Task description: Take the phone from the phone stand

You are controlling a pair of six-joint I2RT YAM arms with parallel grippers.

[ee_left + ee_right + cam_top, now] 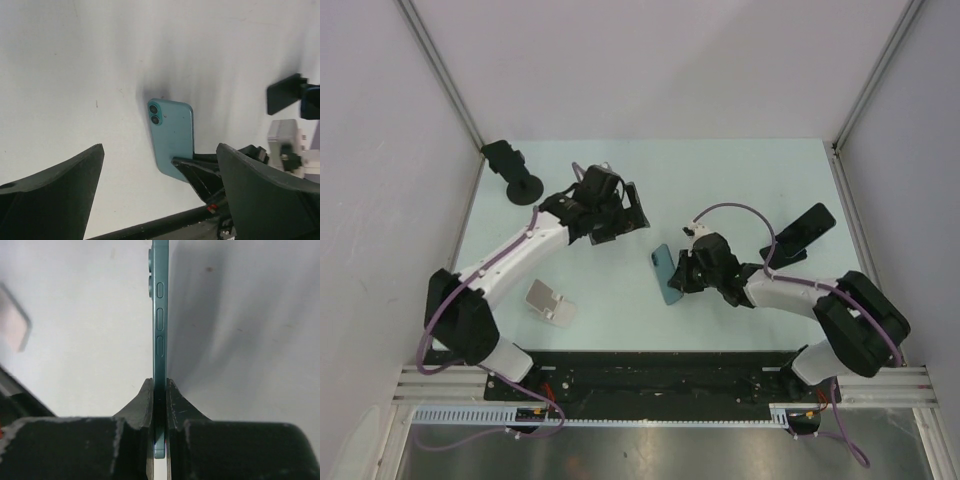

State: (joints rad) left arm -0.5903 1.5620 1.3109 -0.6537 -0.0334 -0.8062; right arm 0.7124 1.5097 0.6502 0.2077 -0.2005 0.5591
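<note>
A teal phone [666,272] is clamped at its lower end in my right gripper [682,272], over the middle of the table. In the right wrist view the phone [160,315] stands edge-on between the shut fingers [145,400]. The left wrist view shows its back [172,130] with two camera lenses. A white phone stand [550,303] lies empty near the left arm, apart from the phone. My left gripper [620,215] is open and empty, hovering left of and beyond the phone.
A black stand [515,172] sits at the far left corner. A dark phone [807,230] leans on another stand at the right edge, also in the left wrist view [285,94]. The enclosure walls frame the table.
</note>
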